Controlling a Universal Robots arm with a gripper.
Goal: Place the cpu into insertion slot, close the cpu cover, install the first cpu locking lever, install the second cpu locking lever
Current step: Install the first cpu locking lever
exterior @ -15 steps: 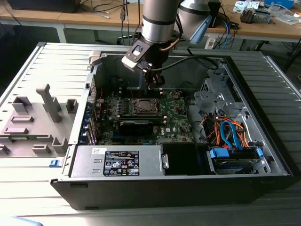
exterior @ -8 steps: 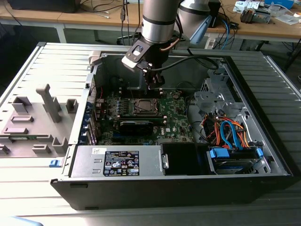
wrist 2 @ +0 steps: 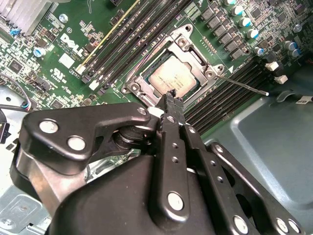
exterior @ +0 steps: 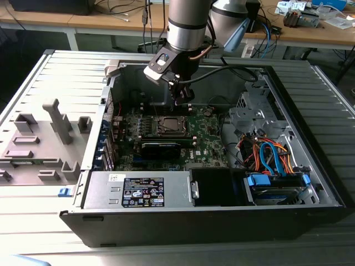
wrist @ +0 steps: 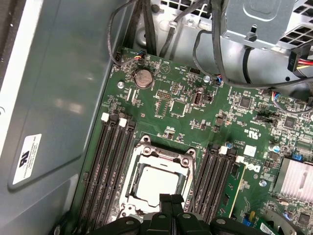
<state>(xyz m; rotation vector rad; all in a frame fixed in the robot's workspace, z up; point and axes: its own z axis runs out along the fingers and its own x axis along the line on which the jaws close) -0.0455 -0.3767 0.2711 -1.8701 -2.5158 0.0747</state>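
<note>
With the cpu [wrist 2: 172, 81] seated in the slot [wrist 2: 133, 88] under the shut cover [wrist 2: 196, 56], the claw [wrist 2: 169, 97], pinched together just above, may skid off the loose lever [wrist 2: 242, 85] and scratch the board [wrist 2: 73, 46].

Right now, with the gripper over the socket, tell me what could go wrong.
1. The gripper sits shut right at the edge of the cpu cover; a push slightly off target could scratch the cpu through the cover's window.
2. One locking lever sticks out over the memory slots, apparently unlatched. It is thin, so the tips might slip off it and strike those slots.
</note>
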